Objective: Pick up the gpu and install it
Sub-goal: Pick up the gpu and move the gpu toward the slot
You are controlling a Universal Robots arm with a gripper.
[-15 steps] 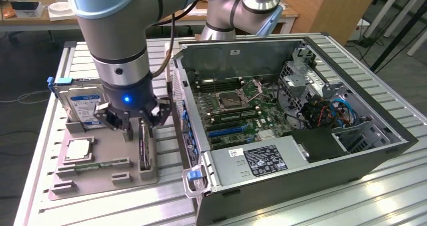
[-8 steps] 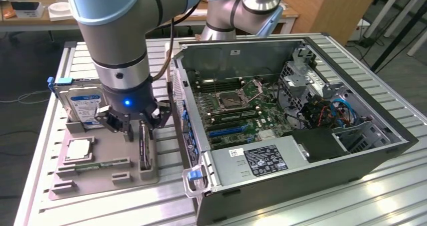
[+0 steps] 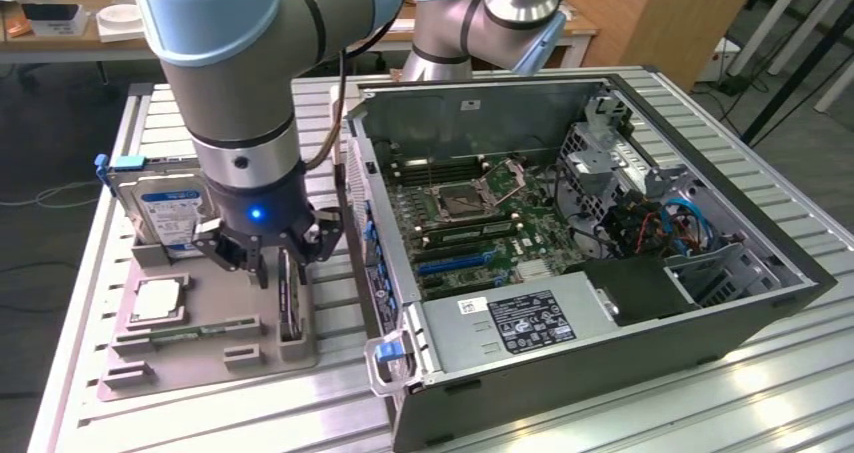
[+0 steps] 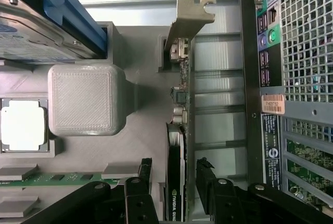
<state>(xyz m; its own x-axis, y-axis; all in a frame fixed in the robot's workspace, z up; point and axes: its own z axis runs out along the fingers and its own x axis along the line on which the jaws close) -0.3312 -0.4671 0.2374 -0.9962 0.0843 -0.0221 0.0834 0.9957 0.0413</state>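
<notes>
Work on the task had barely begun, as far as I could judge: nothing was lifted and nothing installed. At the exterior view's left sat the tray [image 3: 174,378], matte grey plastic with a fine printed grain and blocky pockets. In it the drive [image 3: 171,213] stood in a blue carrier, silver with a blue-white label. Nearer the camera lay the CPU [image 3: 158,298], a pale square with a dull metal lid, and a narrow green memory stick [image 3: 200,330].

Along the tray's side next to the case, the gpu [image 3: 290,308] stood on its long edge in a slot. It was a thin, flat black card with small chips on its face and a pale folded-metal bracket [image 4: 190,16] at the end away from my gripper [image 3: 274,253]. The gripper hung directly over the card with its black fingers [image 4: 208,182] spread wide, one on each side. A gap showed on both sides, so it had hold of nothing.

Further right, the case [image 3: 601,383] lay open on the ribbed metal table [image 3: 747,403]. It was dark grey steel with a perforated rear panel. Inside it the green board [image 3: 501,208] showed a blue slot [image 3: 454,263] that looked bare to me. By my reckoning the whole of the pick and the install was left to do.
</notes>
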